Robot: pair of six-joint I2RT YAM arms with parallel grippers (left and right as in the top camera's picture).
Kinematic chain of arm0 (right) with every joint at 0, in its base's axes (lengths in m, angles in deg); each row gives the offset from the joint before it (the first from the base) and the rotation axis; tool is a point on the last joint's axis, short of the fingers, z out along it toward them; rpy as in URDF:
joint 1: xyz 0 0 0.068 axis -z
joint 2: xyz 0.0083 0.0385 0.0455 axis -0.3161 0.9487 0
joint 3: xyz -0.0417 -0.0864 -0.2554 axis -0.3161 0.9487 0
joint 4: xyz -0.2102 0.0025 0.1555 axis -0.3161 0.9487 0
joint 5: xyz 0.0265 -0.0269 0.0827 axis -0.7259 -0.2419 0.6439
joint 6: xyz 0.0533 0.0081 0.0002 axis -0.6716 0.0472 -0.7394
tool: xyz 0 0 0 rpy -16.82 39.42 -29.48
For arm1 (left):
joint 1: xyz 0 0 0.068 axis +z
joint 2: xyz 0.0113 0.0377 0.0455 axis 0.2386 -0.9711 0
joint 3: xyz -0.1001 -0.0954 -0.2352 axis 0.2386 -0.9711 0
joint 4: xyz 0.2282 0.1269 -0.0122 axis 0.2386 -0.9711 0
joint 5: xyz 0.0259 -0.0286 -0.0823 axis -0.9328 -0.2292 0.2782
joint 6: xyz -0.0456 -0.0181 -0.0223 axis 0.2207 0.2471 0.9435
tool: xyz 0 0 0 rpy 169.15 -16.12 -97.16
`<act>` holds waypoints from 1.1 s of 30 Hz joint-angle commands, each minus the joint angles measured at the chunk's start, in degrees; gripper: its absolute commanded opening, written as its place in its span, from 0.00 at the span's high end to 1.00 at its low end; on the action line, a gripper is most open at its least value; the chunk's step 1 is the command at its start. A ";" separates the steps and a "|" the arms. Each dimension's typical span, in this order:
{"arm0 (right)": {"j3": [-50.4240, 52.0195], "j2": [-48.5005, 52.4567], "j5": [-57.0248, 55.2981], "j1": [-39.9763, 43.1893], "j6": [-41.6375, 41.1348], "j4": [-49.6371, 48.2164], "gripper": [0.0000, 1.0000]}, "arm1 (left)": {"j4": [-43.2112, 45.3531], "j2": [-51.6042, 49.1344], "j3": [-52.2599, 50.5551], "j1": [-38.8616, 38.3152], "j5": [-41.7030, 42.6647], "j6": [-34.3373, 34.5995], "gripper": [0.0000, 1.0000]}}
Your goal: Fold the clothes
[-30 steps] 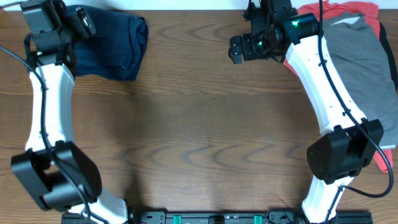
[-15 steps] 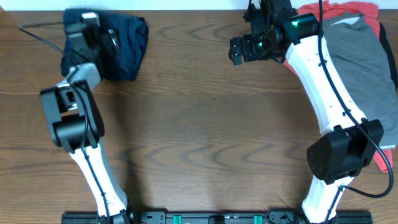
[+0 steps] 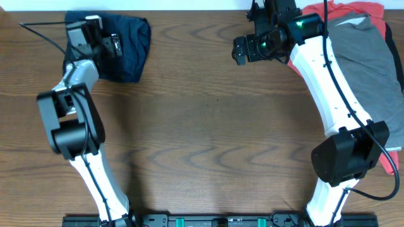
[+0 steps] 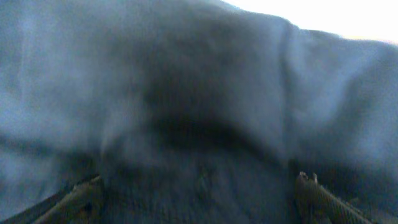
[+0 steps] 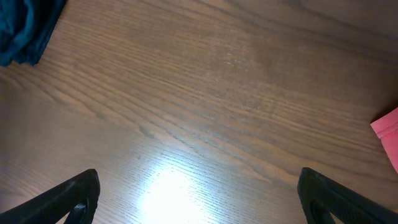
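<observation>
A folded navy garment (image 3: 129, 44) lies at the table's back left. My left gripper (image 3: 108, 44) is right over it, open. In the left wrist view the navy cloth (image 4: 199, 93) fills the frame, blurred, with the gripper's (image 4: 199, 186) fingertips spread wide at the bottom corners. My right gripper (image 3: 242, 50) hovers open and empty over bare wood at the back middle-right. Its wrist view shows the spread jaws (image 5: 199, 186), the table and a corner of the navy garment (image 5: 25, 25) at top left.
A pile of clothes sits at the back right: a grey shirt (image 3: 363, 50) on top of a red garment (image 3: 353, 9). A pink-red corner (image 5: 388, 127) shows at the right edge of the right wrist view. The wooden table (image 3: 208, 139) spans the middle.
My left arm has swung inward and its gripper has moved right, onto the navy garment. The right arm has not moved.
</observation>
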 commanded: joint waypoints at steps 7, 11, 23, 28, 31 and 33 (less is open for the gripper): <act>-11.82 -8.94 -3.26 0.04 5.38 8.46 0.01 | -17.05 29.55 0.28 -0.24 1.73 3.78 0.02; -13.27 -15.76 -3.19 0.07 5.35 11.28 0.01 | -18.73 37.48 0.28 -0.24 1.70 3.78 0.02; -13.27 -27.28 -3.19 0.11 5.35 11.39 0.01 | -18.75 45.99 0.28 -0.24 1.70 3.78 0.02; -13.25 -28.57 -3.48 0.11 5.49 14.71 0.01 | -20.22 45.81 0.17 -0.24 1.70 3.78 0.02; -12.41 -28.41 -9.27 0.46 8.07 17.44 0.01 | -22.47 45.79 0.15 -0.24 1.70 3.78 0.02; -9.64 -29.18 -13.88 1.49 8.59 16.20 0.01 | -24.35 45.79 0.15 -0.24 1.70 3.78 0.02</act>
